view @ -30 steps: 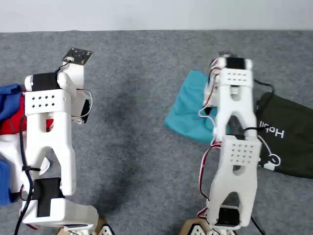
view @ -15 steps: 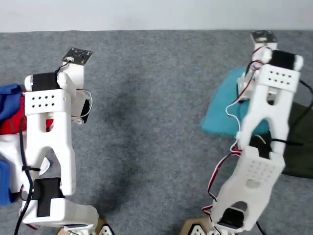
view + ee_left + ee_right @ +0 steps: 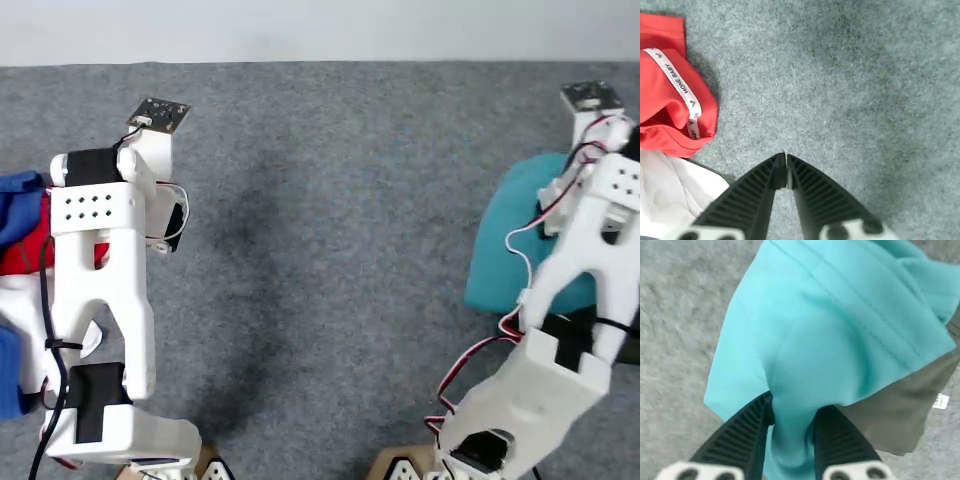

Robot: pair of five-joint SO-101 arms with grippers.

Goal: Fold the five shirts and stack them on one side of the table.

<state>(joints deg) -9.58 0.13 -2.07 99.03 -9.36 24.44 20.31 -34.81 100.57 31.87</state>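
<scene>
My right gripper (image 3: 792, 415) is shut on a fold of the teal shirt (image 3: 840, 335), which bunches up between its fingers. In the high view the teal shirt (image 3: 510, 240) lies at the table's right edge under the right arm. A dark green shirt (image 3: 900, 410) lies partly beneath it. My left gripper (image 3: 786, 165) is shut with nothing in it, well above the grey carpet and next to a crumpled red shirt (image 3: 670, 95) and a white shirt (image 3: 670, 195). At the left edge of the table lie a blue shirt (image 3: 18, 205), the red shirt (image 3: 25, 250) and the white shirt (image 3: 20, 300).
Grey carpet (image 3: 320, 230) covers the table, with a broad bare stretch between the two arms. More blue cloth (image 3: 10, 375) lies at the lower left edge beside the left arm's base. A pale wall runs along the far edge.
The right arm has swung to the right, carrying the teal shirt from the centre right to the right edge, over the dark green shirt. The left arm has not moved.
</scene>
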